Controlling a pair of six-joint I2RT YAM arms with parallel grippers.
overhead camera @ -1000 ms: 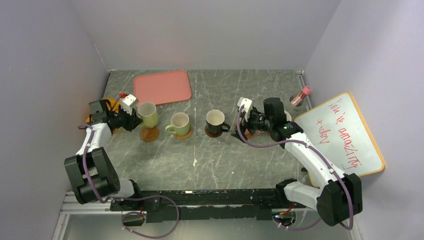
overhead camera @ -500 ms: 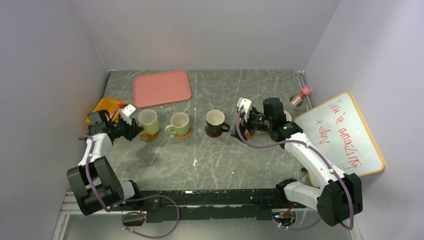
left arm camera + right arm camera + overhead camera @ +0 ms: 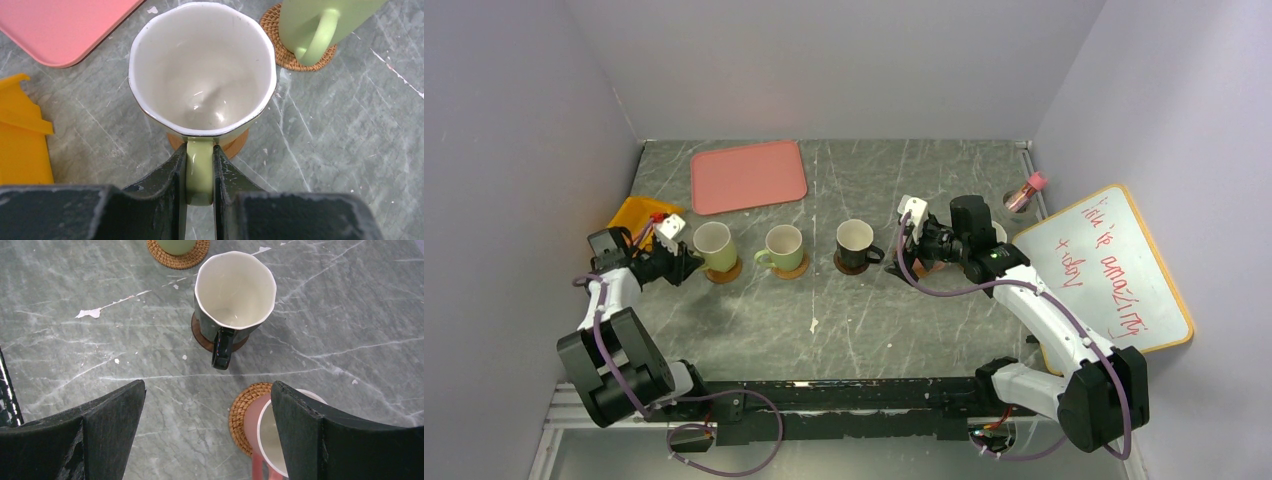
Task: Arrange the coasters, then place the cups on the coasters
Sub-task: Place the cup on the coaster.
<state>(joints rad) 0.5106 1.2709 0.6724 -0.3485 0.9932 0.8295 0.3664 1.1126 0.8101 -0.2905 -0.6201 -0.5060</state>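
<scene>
My left gripper (image 3: 200,150) is shut on the handle of a yellow-green cup (image 3: 202,70), which stands upright over a smooth orange-brown coaster (image 3: 237,146) at the left end of the row (image 3: 714,247). I cannot tell if it rests fully on the disc. A second green cup (image 3: 782,247) stands on a woven coaster (image 3: 280,50). The black cup (image 3: 235,290) sits on a dark brown coaster (image 3: 202,337). My right gripper (image 3: 207,390) hangs open above the table, nothing between its fingers. A pink cup (image 3: 272,432) on a woven coaster (image 3: 245,415) is partly hidden behind its right finger.
A pink tray (image 3: 748,175) lies at the back left. A yellow object (image 3: 636,215) sits by the left wall near my left arm. A small jar with a pink lid (image 3: 1027,190) and a whiteboard (image 3: 1114,265) stand along the right side.
My left gripper has come down and slightly left with the yellow-green cup, from above the coaster to sitting over it. The right arm has not moved.
</scene>
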